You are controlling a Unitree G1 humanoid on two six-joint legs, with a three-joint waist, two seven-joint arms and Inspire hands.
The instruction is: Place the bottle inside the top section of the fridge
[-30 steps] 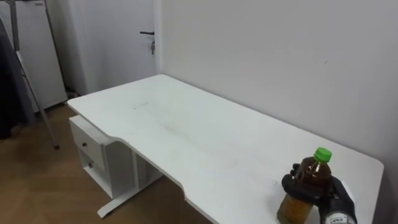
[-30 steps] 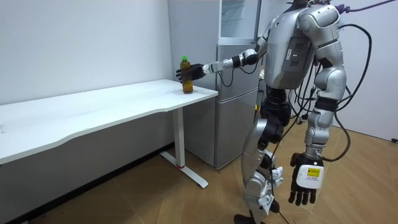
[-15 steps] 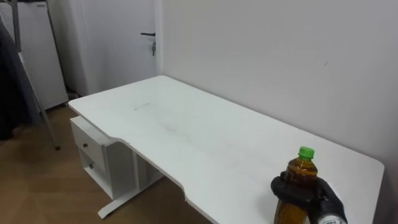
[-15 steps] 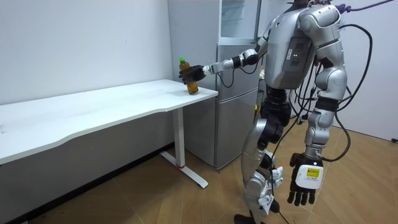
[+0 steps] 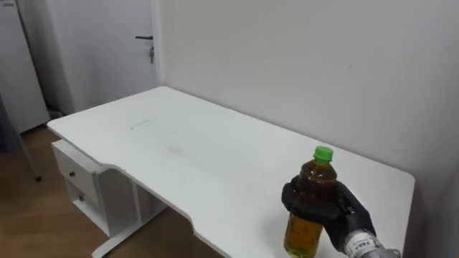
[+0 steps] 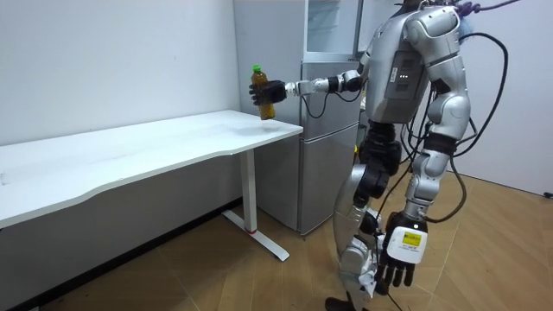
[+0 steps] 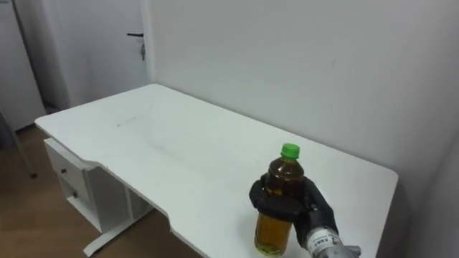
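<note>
My right hand (image 5: 343,211) is shut round the middle of an amber bottle (image 5: 302,231) with a green cap. It holds the bottle upright, just above the right end of the white table (image 5: 179,150). In the room view the bottle (image 6: 262,91) hangs clear of the tabletop at the end of my outstretched right arm. The grey fridge (image 6: 328,130) stands past the table's end, its upper compartment (image 6: 333,26) above it. I stand in front of the fridge. My left hand (image 6: 402,250) hangs open at my side.
A white drawer unit (image 5: 79,179) sits under the table's left end. A white door (image 5: 136,50) is in the far wall. The wall runs close behind the table. Wooden floor (image 6: 216,276) lies open in front of the table.
My right hand has lifted the bottle off the tabletop. My left arm has swung a little towards my body. The head camera has shifted, so the table sits further left.
</note>
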